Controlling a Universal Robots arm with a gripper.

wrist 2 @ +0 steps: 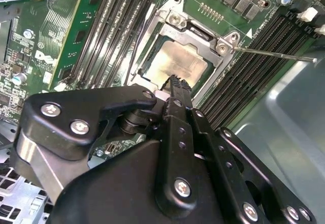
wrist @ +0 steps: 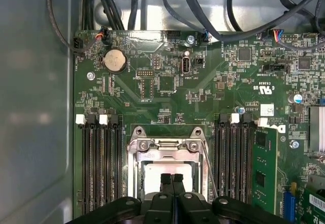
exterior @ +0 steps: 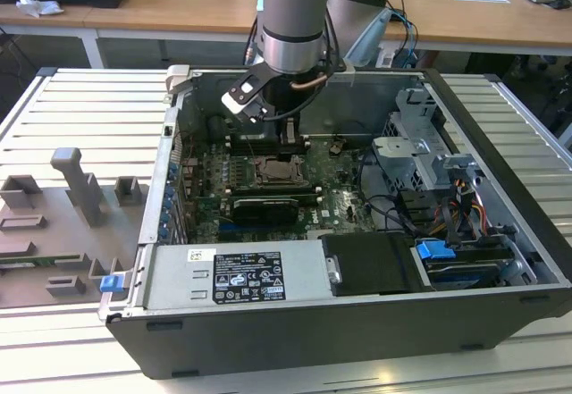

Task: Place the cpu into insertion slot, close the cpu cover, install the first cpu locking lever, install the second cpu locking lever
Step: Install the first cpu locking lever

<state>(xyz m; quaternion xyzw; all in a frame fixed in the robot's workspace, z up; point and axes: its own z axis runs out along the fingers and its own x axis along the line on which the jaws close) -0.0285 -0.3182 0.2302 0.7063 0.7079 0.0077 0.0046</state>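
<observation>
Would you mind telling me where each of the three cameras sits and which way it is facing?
Exterior view: off the arm, raised, looking down into the open computer case; the arm and gripper show.
First wrist view: on the wrist, facing squarely onto the motherboard; the shut fingertips show.
Second wrist view: on the wrist, looking slantwise along the gripper's black body toward the socket.
Shared: both wrist views show the cpu under the cpu cover, with the fingertips over it.
</observation>
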